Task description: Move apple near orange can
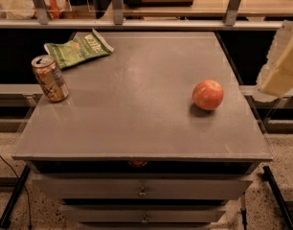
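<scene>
The apple, round and reddish-orange with pale mottling, sits on the grey cabinet top towards its right side. The orange can, tan-orange with dark markings and a silver top, stands upright near the left edge, far from the apple. My gripper shows as a pale cream-coloured shape at the right edge of the view. It is to the right of the apple, beyond the cabinet's right edge, and holds nothing that I can see.
A green chip bag lies flat at the back left, just behind the can. The cabinet has drawers below its front edge. A metal railing and wooden counter run behind it.
</scene>
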Motion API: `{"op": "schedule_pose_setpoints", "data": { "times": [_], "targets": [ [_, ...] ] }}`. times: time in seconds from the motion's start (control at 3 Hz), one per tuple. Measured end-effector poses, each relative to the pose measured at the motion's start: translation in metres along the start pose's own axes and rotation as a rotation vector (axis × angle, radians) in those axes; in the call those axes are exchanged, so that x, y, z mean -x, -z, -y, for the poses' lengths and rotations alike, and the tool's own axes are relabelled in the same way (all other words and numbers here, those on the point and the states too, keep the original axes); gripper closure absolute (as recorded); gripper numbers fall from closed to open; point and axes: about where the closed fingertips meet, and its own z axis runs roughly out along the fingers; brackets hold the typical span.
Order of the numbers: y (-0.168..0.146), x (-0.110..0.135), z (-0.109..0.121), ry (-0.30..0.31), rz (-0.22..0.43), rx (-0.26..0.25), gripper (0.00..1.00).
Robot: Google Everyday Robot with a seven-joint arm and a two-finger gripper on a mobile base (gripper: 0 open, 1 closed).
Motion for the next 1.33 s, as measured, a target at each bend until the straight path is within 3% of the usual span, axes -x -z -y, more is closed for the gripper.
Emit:
{"op": "schedule_pose_setpoints", "data": {
  "times": [0.67, 1.0, 1.33],
  "targets": [
    [0.0, 0.0, 0.0, 0.0, 0.0, 0.0, 0.0],
    [-0.025, 0.006, -0.01, 0.028, 0.049, 0.042, 0.0],
    [-0.075, 0.009, -0.024, 0.02, 0.102, 0.112, 0.0]
  ]
}}
